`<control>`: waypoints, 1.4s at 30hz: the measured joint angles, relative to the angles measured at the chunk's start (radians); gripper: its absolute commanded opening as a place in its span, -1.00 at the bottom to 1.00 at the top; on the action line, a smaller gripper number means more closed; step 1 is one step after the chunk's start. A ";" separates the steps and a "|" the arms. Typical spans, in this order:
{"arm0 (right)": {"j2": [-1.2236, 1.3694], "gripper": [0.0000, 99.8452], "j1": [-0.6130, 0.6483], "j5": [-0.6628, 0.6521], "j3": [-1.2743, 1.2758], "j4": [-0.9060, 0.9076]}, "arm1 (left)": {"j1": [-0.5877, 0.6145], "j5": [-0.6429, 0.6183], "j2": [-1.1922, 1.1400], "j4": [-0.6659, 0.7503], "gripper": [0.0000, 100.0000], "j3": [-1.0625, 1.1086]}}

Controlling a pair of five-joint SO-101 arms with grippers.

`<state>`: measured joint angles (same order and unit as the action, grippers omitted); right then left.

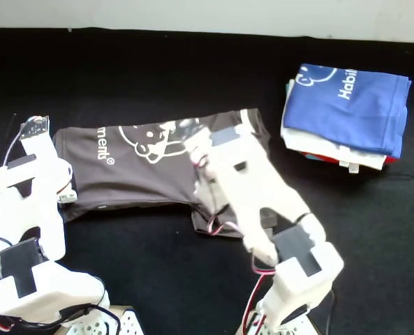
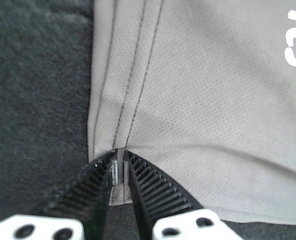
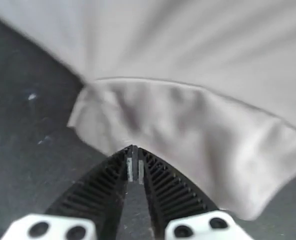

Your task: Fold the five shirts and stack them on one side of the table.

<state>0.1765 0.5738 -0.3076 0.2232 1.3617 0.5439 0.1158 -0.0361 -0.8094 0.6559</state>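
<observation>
Our left hand (image 2: pixel 119 171) pinches a hemmed corner of the grey shirt (image 1: pixel 123 180); our right hand (image 3: pixel 134 167) is shut and empty just over it. Folded shirts (image 1: pixel 346 115) sit stacked apart on the worktop (image 1: pixel 123 70).

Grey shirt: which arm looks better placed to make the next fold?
Probably left. The left gripper pinches a flat hem corner of the grey shirt, with smooth cloth ahead; the right gripper is shut and empty above wrinkled cloth.
</observation>
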 measured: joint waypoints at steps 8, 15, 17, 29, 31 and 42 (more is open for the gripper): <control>0.009 -0.99 0.106 0.000 0.012 -0.037 | 0.000 0.000 0.000 0.002 -0.98 0.002; 0.009 -0.99 0.107 0.000 -0.037 0.091 | 0.000 0.000 0.000 0.003 -0.98 0.002; -0.002 -0.99 0.094 0.000 -0.083 0.164 | 0.000 0.000 0.000 0.003 -0.98 0.002; -0.068 -0.50 -0.002 -0.224 0.015 0.193 | 0.000 0.000 0.000 0.003 -0.98 0.002; -0.040 -0.50 -0.002 -0.239 0.072 0.132 | 0.000 0.000 0.000 0.003 -0.98 0.002; 0.032 -0.49 0.005 -0.267 0.123 0.014 | 0.000 0.000 0.000 0.003 -0.98 0.002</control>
<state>0.2087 0.5785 -0.5746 0.3460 1.3755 0.5439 0.1158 -0.0361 -0.8063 0.6575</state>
